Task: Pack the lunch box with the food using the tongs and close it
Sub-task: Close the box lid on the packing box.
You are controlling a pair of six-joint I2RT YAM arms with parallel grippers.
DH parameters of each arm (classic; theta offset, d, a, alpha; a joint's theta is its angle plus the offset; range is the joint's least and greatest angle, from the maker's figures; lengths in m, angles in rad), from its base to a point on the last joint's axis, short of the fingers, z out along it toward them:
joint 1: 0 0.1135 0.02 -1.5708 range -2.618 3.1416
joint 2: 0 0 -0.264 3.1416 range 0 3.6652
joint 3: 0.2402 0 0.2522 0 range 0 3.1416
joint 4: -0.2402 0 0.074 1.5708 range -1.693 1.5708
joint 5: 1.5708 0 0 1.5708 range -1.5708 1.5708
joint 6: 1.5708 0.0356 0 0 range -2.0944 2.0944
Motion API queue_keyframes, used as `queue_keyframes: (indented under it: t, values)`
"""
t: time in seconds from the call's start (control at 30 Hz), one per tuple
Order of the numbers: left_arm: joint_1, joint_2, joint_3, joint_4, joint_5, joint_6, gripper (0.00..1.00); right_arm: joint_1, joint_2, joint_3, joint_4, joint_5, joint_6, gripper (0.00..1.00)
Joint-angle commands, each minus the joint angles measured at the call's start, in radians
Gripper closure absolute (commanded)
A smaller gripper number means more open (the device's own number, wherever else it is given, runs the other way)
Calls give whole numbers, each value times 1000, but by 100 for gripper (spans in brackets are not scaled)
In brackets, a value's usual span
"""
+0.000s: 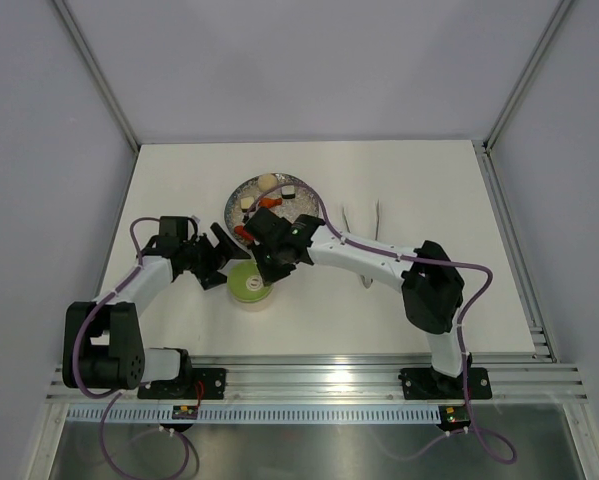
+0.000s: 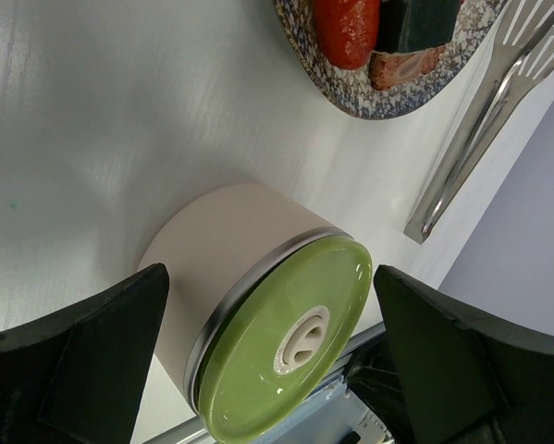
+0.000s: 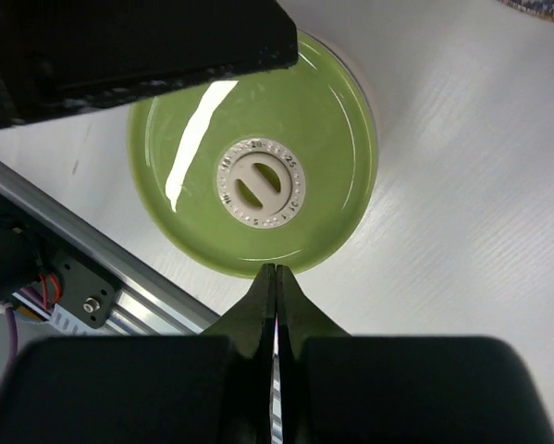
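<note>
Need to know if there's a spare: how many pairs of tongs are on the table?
1. The tongs lie on the table beside the plate. The arms cover part of it, so another could be hidden.

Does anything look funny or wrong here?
Yes. The green lid is on the lunch box, but food is sitting out on the plate, not packed. The tongs lie on the table beside the plate, with no gripper holding them.
</note>
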Motion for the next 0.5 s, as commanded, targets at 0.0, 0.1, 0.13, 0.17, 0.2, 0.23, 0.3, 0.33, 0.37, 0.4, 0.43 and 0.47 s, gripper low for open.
queue_keyframes:
  t: [0.0, 0.1, 0.13, 0.17, 0.2, 0.23, 0.3, 0.33, 0.37, 0.4, 0.43, 0.47]
  values:
    - [9, -36, 3, 24, 23, 1, 4, 9, -69, 76, -2, 31, -10, 100]
    - [20, -50, 3, 15, 24, 4, 4, 21, -54, 122, -2, 31, -12, 98]
    - [23, -53, 5, 11, 26, 4, 4, 24, -39, 133, -2, 30, -16, 98]
    - [23, -60, 9, -2, 29, 11, 4, 32, -31, 153, 0, 31, -15, 96]
    - [45, -65, 16, -10, 32, 16, 4, 35, -20, 161, 1, 30, -15, 94]
    - [52, -69, 20, -22, 31, 22, 4, 38, 3, 167, 3, 31, -15, 94]
    - [73, -89, 42, -62, 28, 41, 4, 49, 24, 170, 18, 30, -15, 94]
    - [82, -97, 51, -86, 26, 48, 3, 52, 47, 165, 24, 25, -12, 93]
    - [96, -111, 68, -102, 21, 60, 3, 53, 60, 150, 32, 25, -10, 92]
    - [105, -119, 78, -114, 18, 65, 3, 53, 87, 141, 44, 26, -9, 92]
    - [121, -123, 86, -139, 18, 77, 3, 53, 104, 122, 46, 30, -6, 92]
    - [131, -134, 98, -150, 15, 82, 3, 53, 118, 113, 46, 31, -9, 91]
